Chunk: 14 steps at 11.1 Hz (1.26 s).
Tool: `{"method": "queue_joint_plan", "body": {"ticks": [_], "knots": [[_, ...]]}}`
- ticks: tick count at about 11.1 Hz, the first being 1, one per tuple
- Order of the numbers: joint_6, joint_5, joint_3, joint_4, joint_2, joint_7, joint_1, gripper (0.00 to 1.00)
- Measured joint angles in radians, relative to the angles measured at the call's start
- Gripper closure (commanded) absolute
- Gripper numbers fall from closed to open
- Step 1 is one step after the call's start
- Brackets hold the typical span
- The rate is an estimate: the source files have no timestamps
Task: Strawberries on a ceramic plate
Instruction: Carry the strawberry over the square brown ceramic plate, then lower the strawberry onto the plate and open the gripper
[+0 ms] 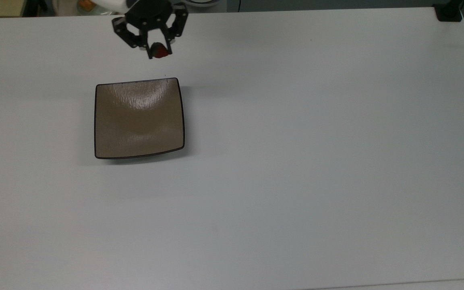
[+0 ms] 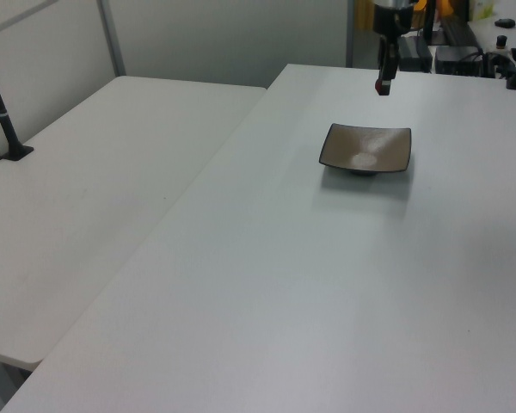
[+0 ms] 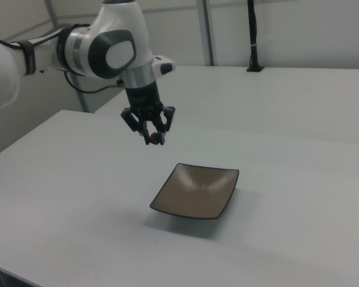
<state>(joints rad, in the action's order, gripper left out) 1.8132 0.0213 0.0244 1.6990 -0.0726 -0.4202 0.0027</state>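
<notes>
My gripper point(image 1: 158, 52) is shut on a small red strawberry point(image 1: 160, 51) and hangs in the air above the table. In the top view it is just above the plate's upper edge, near its right corner. The square tan-brown ceramic plate point(image 1: 139, 118) lies flat on the white table with nothing on it. In the right view the gripper point(image 3: 154, 139) holds the strawberry point(image 3: 155, 140) up and to the left of the plate point(image 3: 196, 190). In the left view the gripper point(image 2: 383, 87) hovers beyond the plate point(image 2: 366, 148).
The white table point(image 1: 296, 161) spreads wide around the plate. A black post base point(image 1: 448, 13) stands at the top view's upper right corner. Dishes and clutter point(image 1: 87, 5) sit past the table's far edge. A second table point(image 2: 86, 189) adjoins at the left view's left.
</notes>
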Motion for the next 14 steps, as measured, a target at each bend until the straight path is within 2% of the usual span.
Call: {"method": "queue_joint_plan", "body": {"ticks": [5, 14], "knots": [[0.086, 0.000, 0.017, 0.011, -0.103, -0.022, -0.054, 1.00], [0.373, 0.000, 0.018, 0.106, -0.238, -0.017, -0.058, 1.00]]}}
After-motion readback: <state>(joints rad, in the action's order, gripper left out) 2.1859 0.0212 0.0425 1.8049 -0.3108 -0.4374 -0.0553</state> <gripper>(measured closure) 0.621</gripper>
